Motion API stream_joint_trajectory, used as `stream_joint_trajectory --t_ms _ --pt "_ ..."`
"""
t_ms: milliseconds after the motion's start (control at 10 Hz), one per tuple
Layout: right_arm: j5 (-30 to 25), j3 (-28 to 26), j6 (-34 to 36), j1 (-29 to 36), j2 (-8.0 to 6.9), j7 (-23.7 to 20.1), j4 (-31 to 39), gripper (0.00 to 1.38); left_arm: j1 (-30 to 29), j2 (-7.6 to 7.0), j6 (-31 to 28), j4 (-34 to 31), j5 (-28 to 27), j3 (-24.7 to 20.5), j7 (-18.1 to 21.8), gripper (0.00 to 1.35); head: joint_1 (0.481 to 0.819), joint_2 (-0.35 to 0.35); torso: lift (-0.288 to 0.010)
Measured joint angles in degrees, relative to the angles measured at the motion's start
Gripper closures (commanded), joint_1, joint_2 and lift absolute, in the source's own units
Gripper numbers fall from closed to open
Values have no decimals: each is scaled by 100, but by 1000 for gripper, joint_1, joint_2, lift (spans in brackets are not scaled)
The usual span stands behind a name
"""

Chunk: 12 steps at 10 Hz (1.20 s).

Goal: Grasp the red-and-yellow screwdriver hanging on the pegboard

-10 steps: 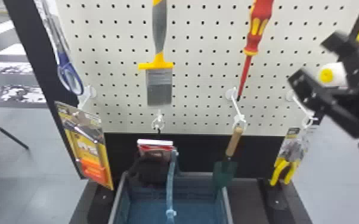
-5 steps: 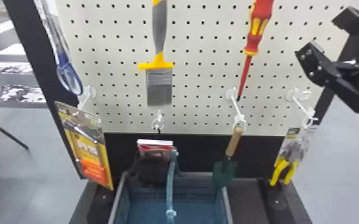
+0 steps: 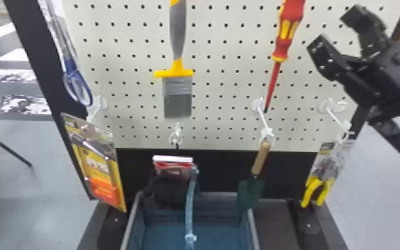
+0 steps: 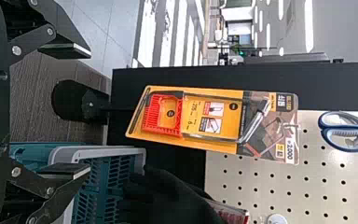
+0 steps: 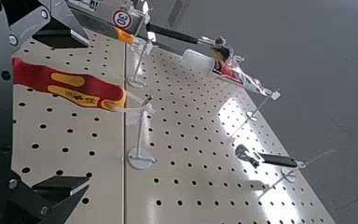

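In the head view my right gripper stands open to the right of the red-and-yellow screwdriver, apart from it, in front of the pegboard. The screwdriver hangs with its red shaft pointing down. In the right wrist view its handle lies across the space between the spread fingers of the right gripper, nearer one finger, and its end hangs from a hook by a loop. My left gripper is open with nothing between its fingers, facing the packaged saw.
A paintbrush and blue-handled scissors hang left of the screwdriver. Below are a trowel, yellow-handled pliers, black gloves and a blue basket. White hooks stick out from the board.
In the head view my right gripper has risen and turned at the right side, and its two fingers now show spread apart. The screwdriver has stayed in place.
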<state>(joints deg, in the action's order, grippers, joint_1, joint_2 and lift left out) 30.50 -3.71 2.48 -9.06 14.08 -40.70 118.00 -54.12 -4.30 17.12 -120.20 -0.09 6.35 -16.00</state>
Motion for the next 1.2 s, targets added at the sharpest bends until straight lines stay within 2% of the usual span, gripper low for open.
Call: stream_joint_trajectory --t_ms 300,600,700,1000,1100,1200 --pt "371 502 -161 -337 4 50 -607 237 60 0 -6 59 0 26 0 409 549 0 -100" --pt "450 610 -201 -406 6 84 -691 186 59 0 -13 73 3 33 0 409 549 0 -100" --pt "487 662 -226 -444 7 138 -732 105 64 0 -13 73 4 34 0 409 549 0 -100" --pt "622 850 -308 -557 -31 254 -855 94 89 0 -15 87 7 59 0 409 549 0 -100" --pt "624 881 -339 -557 -54 271 -854 254 84 0 -12 87 9 60 0 409 549 0 -100" --pt "630 900 -357 -557 -61 274 -853 556 86 0 -12 87 9 60 0 409 549 0 -100"
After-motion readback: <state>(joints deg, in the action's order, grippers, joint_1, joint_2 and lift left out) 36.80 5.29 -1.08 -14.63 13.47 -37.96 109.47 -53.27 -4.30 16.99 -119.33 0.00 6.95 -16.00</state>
